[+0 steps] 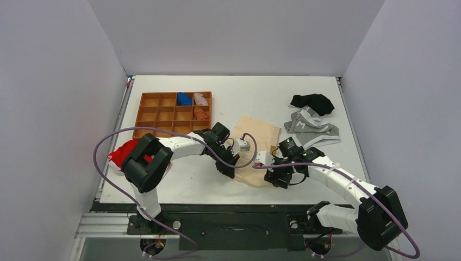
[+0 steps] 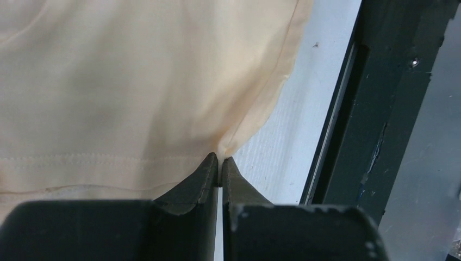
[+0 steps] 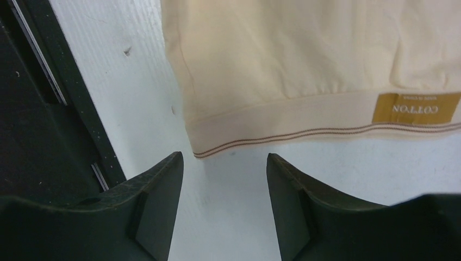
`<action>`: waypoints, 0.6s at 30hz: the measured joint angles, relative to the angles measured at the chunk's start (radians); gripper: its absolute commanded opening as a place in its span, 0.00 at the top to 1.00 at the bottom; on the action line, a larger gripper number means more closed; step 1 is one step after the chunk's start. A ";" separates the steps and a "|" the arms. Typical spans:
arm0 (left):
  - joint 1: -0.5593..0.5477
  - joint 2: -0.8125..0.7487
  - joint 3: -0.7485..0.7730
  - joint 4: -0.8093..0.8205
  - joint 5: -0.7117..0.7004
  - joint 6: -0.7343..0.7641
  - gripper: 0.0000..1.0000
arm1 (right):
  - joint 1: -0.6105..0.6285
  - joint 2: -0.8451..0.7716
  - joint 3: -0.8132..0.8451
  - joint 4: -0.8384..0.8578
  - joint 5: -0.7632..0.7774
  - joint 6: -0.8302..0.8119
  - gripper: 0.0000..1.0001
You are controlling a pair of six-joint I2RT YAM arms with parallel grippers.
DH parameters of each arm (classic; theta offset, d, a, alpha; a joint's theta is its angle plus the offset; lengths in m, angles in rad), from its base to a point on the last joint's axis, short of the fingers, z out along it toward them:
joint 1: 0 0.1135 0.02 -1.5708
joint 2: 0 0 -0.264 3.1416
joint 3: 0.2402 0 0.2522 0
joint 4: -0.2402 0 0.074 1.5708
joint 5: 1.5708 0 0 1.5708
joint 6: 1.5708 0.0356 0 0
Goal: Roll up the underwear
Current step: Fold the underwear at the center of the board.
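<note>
We are pinching a near corner of the underwear (image 2: 108, 81) in our closed left gripper (image 2: 219, 160), likely anchoring it so the roll starts straight. It is lying flat at the middle of the tabletop's (image 1: 244, 92) near edge. Our right gripper (image 3: 224, 163) is hovering open just short of its other near corner, presumably lining up a matching grip.

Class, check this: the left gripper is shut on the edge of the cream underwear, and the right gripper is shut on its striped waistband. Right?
Not quite. The right gripper is open, its jaws apart over bare table just short of the waistband; the right wrist view shows it. The left gripper is indeed shut on the edge of the underwear.
</note>
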 measured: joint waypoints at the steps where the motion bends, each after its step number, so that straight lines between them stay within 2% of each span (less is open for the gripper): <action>1: 0.005 0.007 0.008 -0.001 0.015 -0.003 1.00 | 0.021 0.012 0.000 0.008 0.004 0.000 0.48; 7: 0.040 0.027 0.038 -0.003 0.084 -0.027 1.00 | 0.111 0.068 -0.001 0.033 0.038 0.002 0.50; 13: 0.056 0.032 0.048 -0.005 0.118 -0.043 1.00 | 0.146 0.110 -0.002 0.048 0.065 -0.001 0.51; 18: 0.056 0.038 0.048 -0.008 0.133 -0.045 1.00 | 0.157 0.149 -0.003 0.060 0.091 -0.002 0.57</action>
